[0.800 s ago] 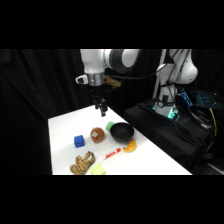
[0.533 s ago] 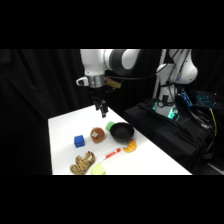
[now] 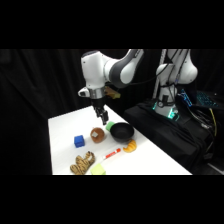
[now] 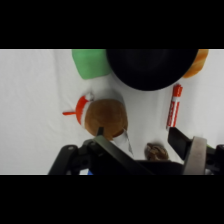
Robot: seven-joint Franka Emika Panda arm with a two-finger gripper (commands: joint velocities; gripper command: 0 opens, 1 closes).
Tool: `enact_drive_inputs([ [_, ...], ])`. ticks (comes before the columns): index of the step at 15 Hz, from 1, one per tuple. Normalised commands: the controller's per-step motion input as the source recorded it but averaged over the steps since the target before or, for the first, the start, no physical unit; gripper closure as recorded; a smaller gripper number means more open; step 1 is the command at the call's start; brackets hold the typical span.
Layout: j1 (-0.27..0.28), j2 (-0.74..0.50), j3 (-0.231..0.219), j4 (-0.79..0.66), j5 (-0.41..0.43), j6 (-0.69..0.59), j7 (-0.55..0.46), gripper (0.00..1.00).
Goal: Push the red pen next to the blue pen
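**Above the brown ball: approach to the red pen**

Over the table (image 3: 62, 127) hangs the gripper (image 3: 104, 118), above the brown ball (image 3: 97, 134) and beside the black bowl (image 3: 121, 131); finger spread cannot be told, nothing seen in hold. Red pen (image 3: 112, 154) lies flat nearer the front edge, between the woven toy (image 3: 82, 163) and an orange piece (image 3: 130, 146); in the wrist view it sits right of the ball (image 4: 105, 117). No blue pen visible; only a blue cube (image 3: 79, 141). Judgement: clear the ball first, descend beside the pen, push broadside at its middle, slowly, so it does not spin.
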Motion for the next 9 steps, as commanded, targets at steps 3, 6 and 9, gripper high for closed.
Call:
enact_drive_inputs([
  [3,0.012,0.23,0.076,-0.1,0.139,0.38,0.04,0.0],
  [6,0.02,0.21,0.054,-0.06,0.122,0.35,0.04,0.0],
  [9,0.018,0.19,0.034,-0.01,0.108,0.29,0.02,0.0],
])
